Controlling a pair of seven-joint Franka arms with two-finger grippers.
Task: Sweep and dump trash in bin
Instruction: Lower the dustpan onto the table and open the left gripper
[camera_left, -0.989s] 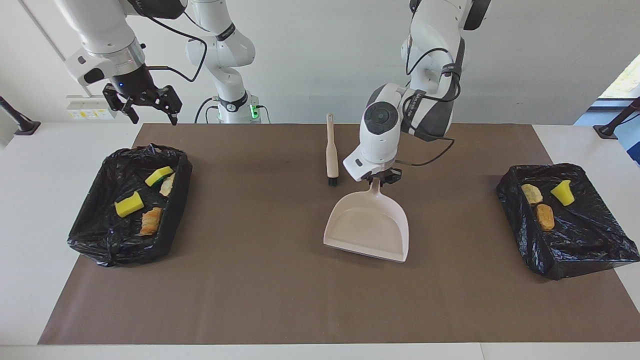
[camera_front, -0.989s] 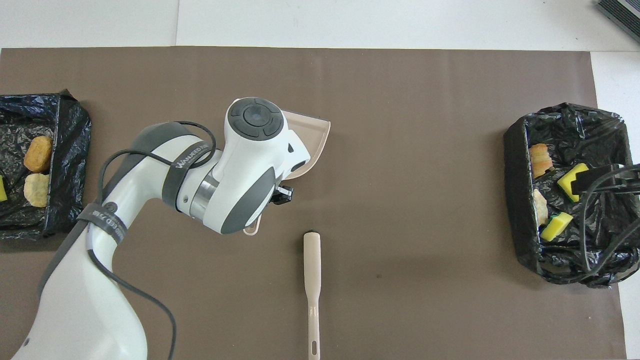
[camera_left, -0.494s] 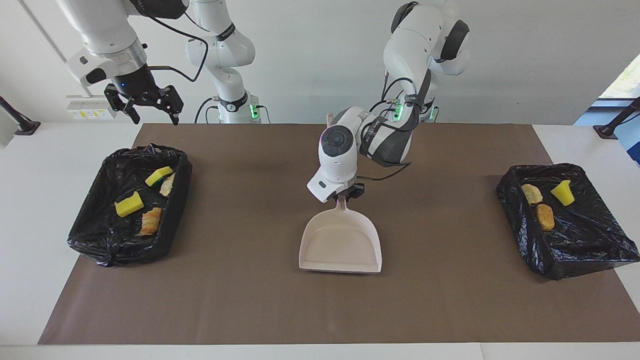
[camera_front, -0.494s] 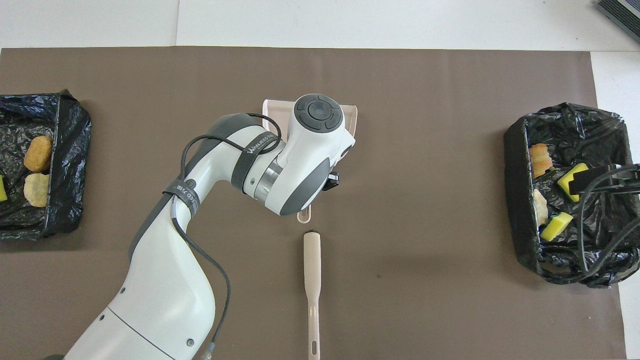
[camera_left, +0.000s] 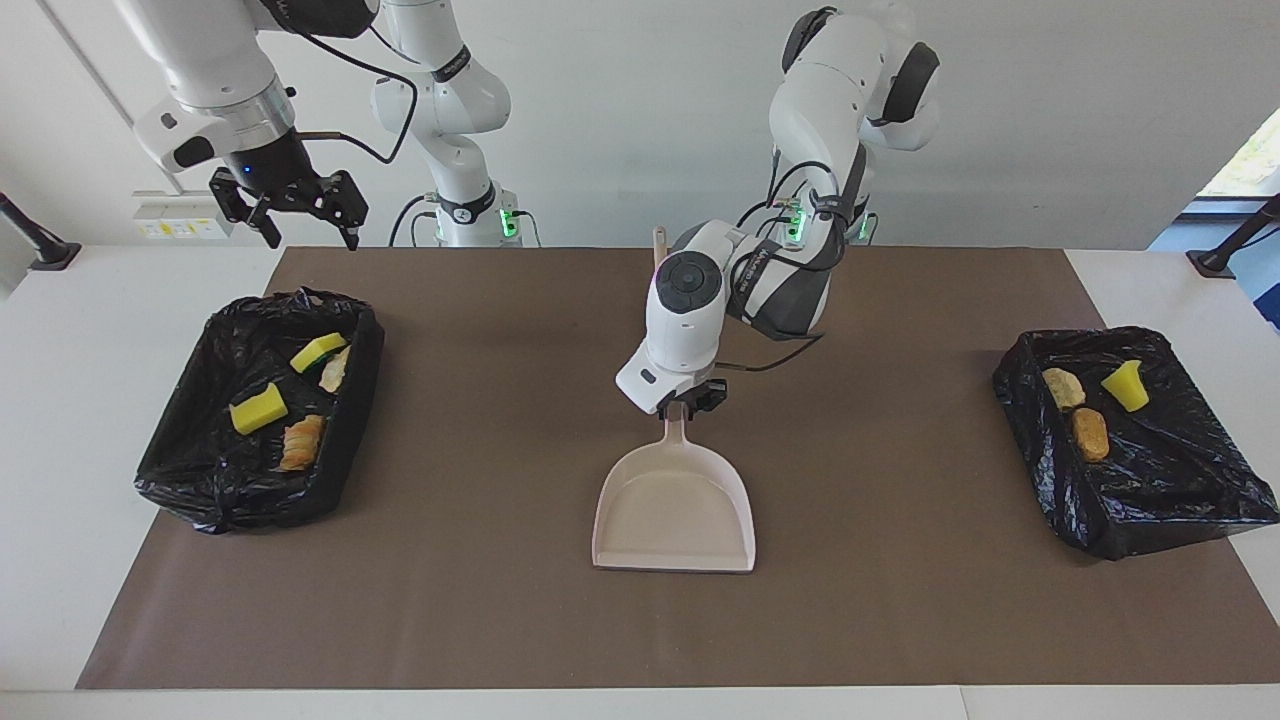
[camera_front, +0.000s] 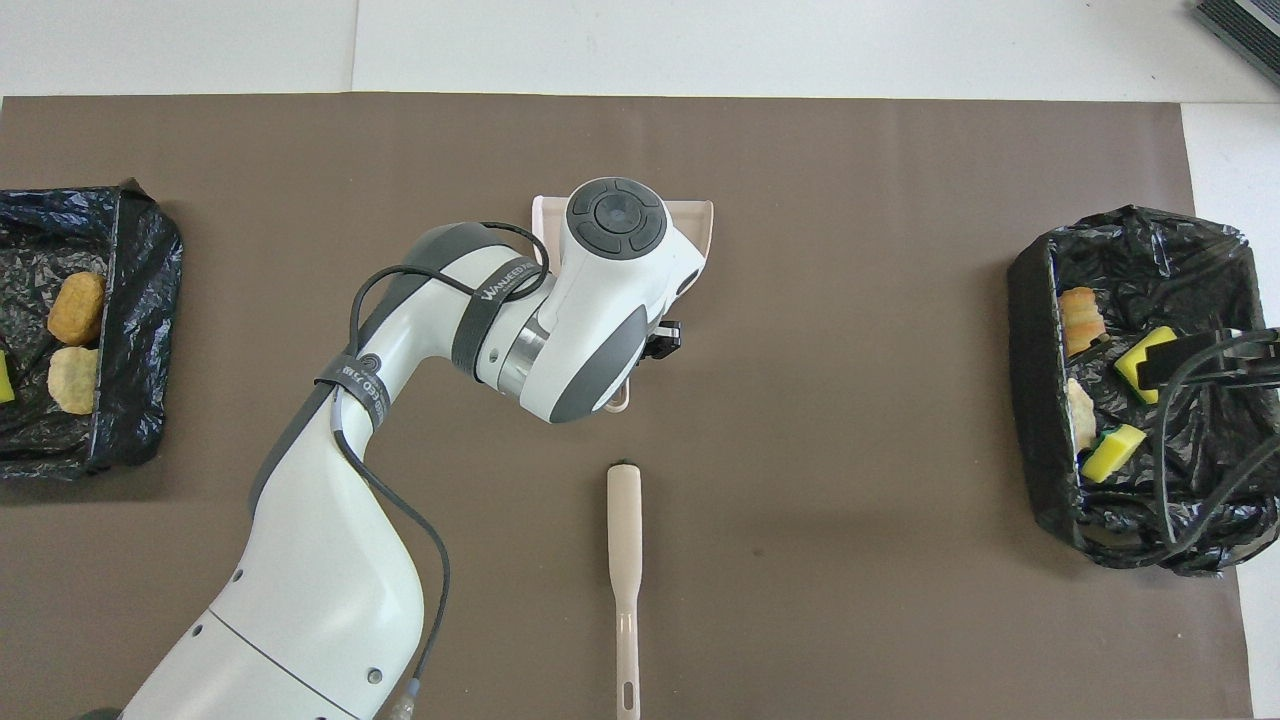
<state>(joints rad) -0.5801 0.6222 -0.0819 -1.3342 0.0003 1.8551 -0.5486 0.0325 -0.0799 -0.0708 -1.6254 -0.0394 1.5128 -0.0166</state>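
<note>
Our left gripper (camera_left: 684, 402) hangs low over mid-table, wrist bent steeply down. Our right gripper (camera_left: 290, 205) waits raised at its own end, fingers spread apart.

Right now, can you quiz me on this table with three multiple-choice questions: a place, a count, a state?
1. Where does the brush lie?
A) in a bin
B) on the mat, nearer to the robots than the dustpan
C) inside the dustpan

2. How many scraps lie in the bin at the left arm's end?
A) one
B) six
C) three

3. What state is the dustpan in?
A) empty, flat on the mat
B) heaped with scraps
C) hanging over a bin

Answers:
1 B, it lies on the mat toward the robots.
2 C, one yellow, one brown, one pale.
3 A, its tray is bare, the left gripper at its handle; the right gripper hangs open over the other bin.
</note>
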